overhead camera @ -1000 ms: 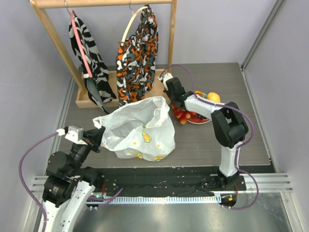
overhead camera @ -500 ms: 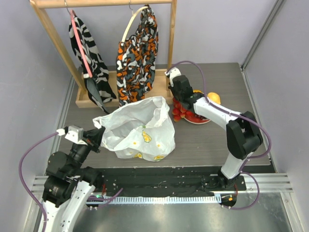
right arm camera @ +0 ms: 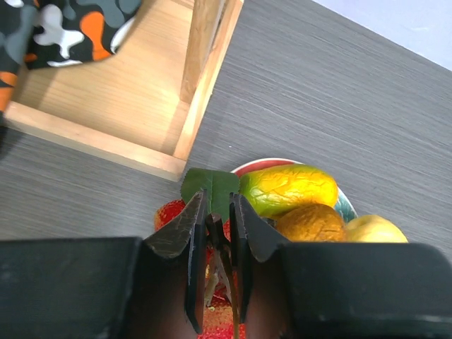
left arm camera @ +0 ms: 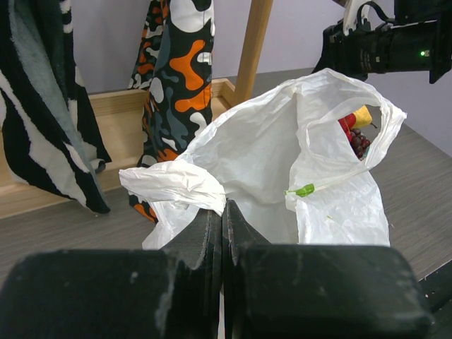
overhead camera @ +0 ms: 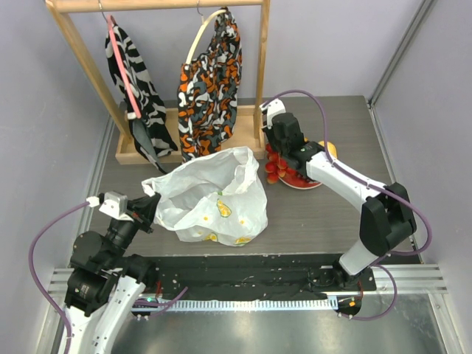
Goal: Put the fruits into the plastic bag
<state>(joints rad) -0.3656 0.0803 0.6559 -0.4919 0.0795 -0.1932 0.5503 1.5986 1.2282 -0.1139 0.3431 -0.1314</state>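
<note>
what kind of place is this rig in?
Likely a lab test cell: grey table boxed by plain walls, staged props like a wooden garment rack and a plate of toy fruits.

Site: robotics lab test cell. Evidence:
- left arm (overhead camera: 96,284) and right arm (overhead camera: 346,181) bolted to an aluminium rail (overhead camera: 413,279) at the edge of a grey table (overhead camera: 324,214)
- loose purple cables (overhead camera: 299,92)
- plain lavender walls (overhead camera: 332,44) close around
- staged props: wooden rack (overhead camera: 155,4) hung with cloths (overhead camera: 210,88), and toy-like fruits (right arm camera: 286,189) on a plate (overhead camera: 299,184)

Left jaws pinched; right seemingly likewise
</note>
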